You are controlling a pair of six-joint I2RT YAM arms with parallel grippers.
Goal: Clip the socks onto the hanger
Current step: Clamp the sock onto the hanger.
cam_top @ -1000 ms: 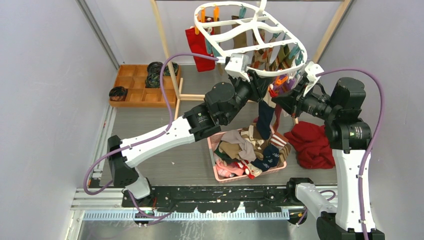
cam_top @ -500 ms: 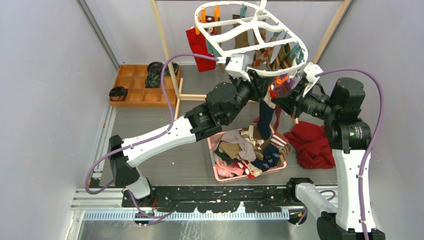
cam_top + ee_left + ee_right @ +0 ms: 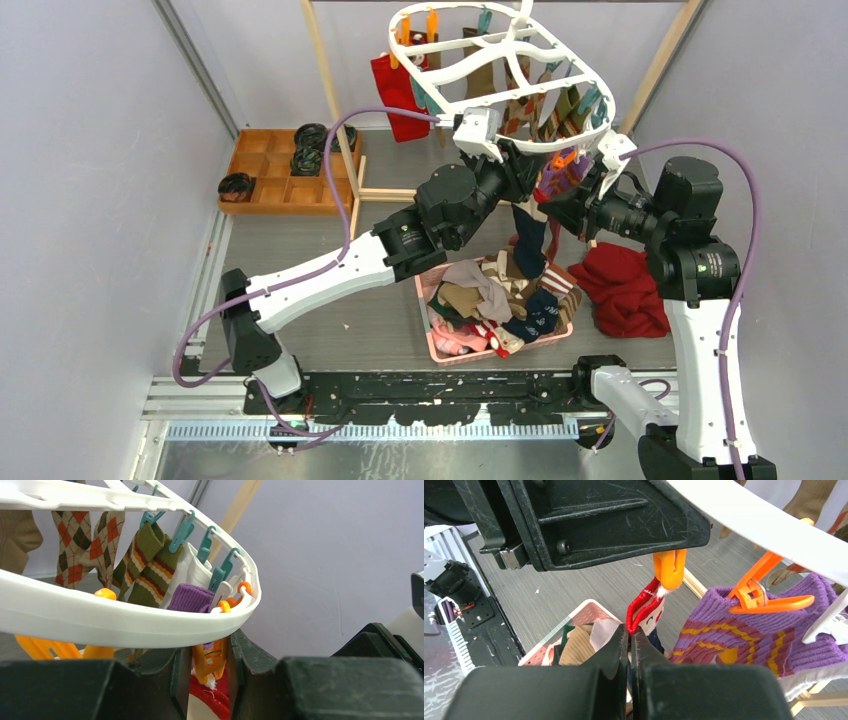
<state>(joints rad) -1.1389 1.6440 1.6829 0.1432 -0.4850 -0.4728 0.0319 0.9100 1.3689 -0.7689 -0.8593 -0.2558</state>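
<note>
Right tool (image 3: pixel 630 636) has nudged the red-cuffed sock (image 3: pixel 643 611) up against the orange peg (image 3: pixel 669 567)

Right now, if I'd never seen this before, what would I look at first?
Probably the big white oval hanger up high in the middle, with argyle, striped and purple socks dangling from it. Just under its near rim, the left gripper squeezes an orange clip peg, while the right gripper pinches a red-and-white sock by its cuff, right below that peg.
</note>
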